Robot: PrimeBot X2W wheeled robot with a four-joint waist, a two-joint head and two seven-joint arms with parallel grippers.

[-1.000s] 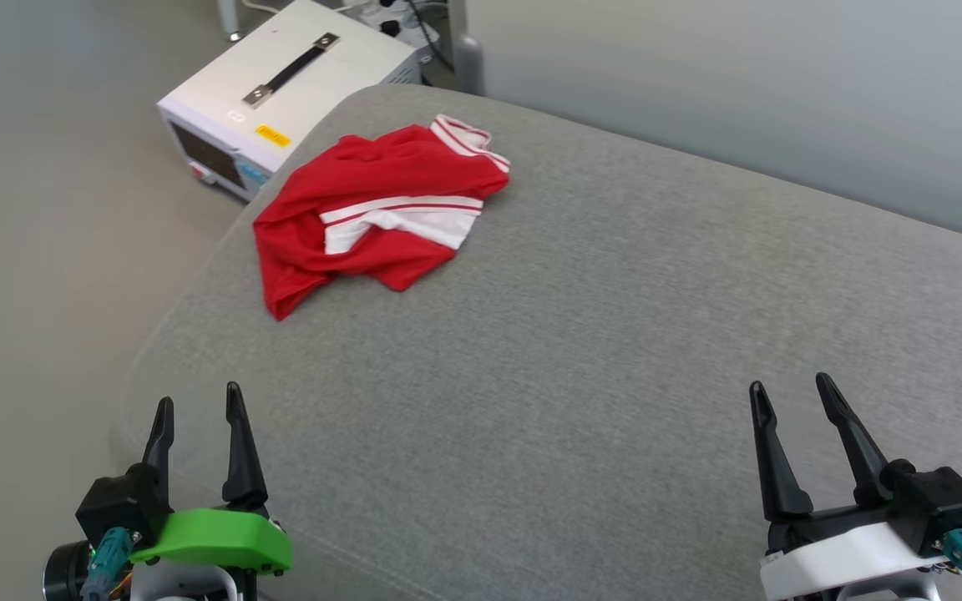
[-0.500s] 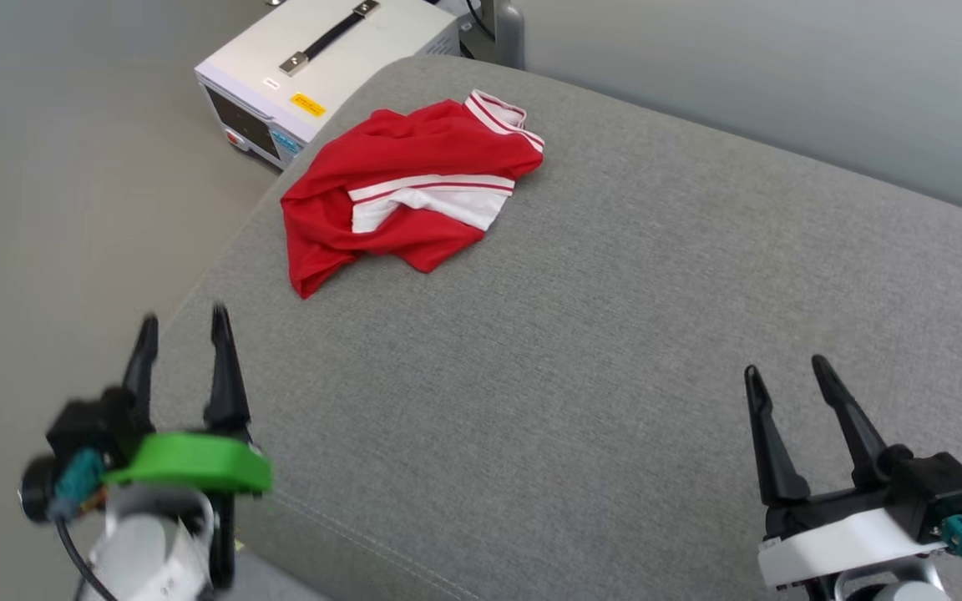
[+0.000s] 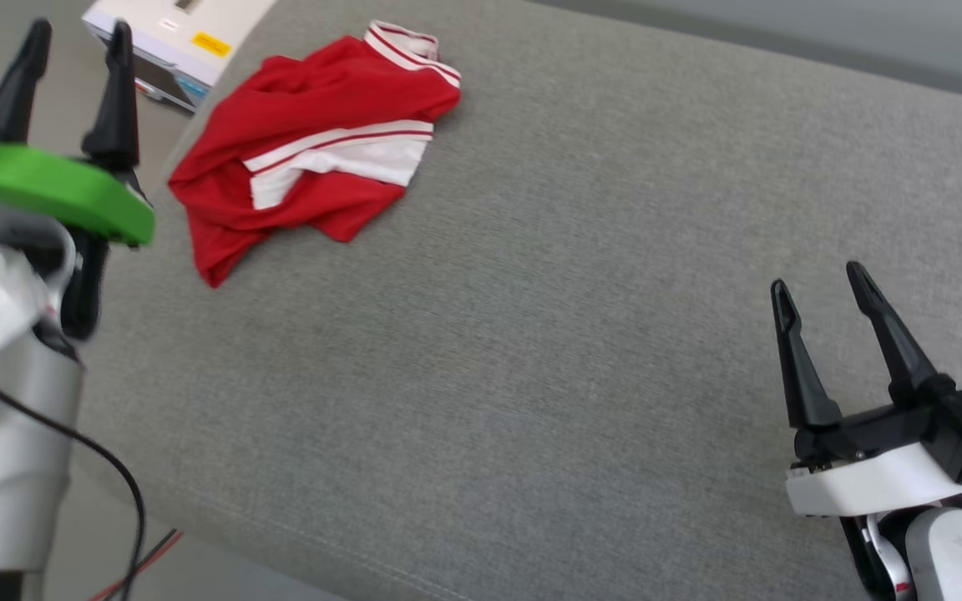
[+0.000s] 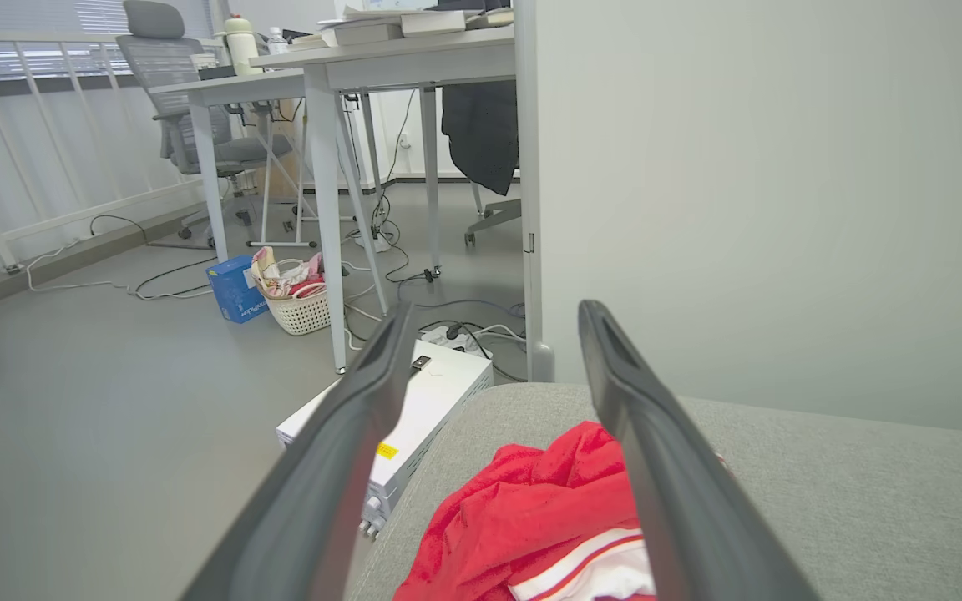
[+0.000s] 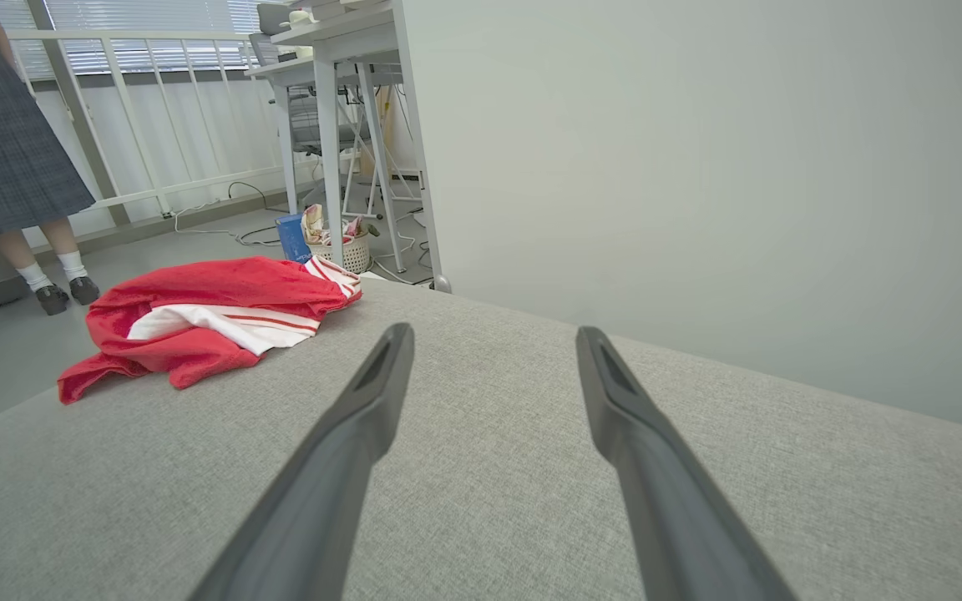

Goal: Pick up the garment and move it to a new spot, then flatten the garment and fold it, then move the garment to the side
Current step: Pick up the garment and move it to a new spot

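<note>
Green-shelled left gripper (image 3: pixel 78 33) at far left — I read its fingers spread, nothing held. The garment (image 3: pixel 314 150) lies crumpled on the grey cushion (image 3: pixel 573 334), near its far-left corner. At lower right, well apart, the right gripper (image 3: pixel 817 280) is likewise spread and empty.

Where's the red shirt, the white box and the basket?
red shirt (image 3: pixel 322 92): head view, on its red body fabric.
white box (image 4: pixel 441 392): left wrist view, on its top.
basket (image 4: pixel 303 313): left wrist view, on its wall.
</note>
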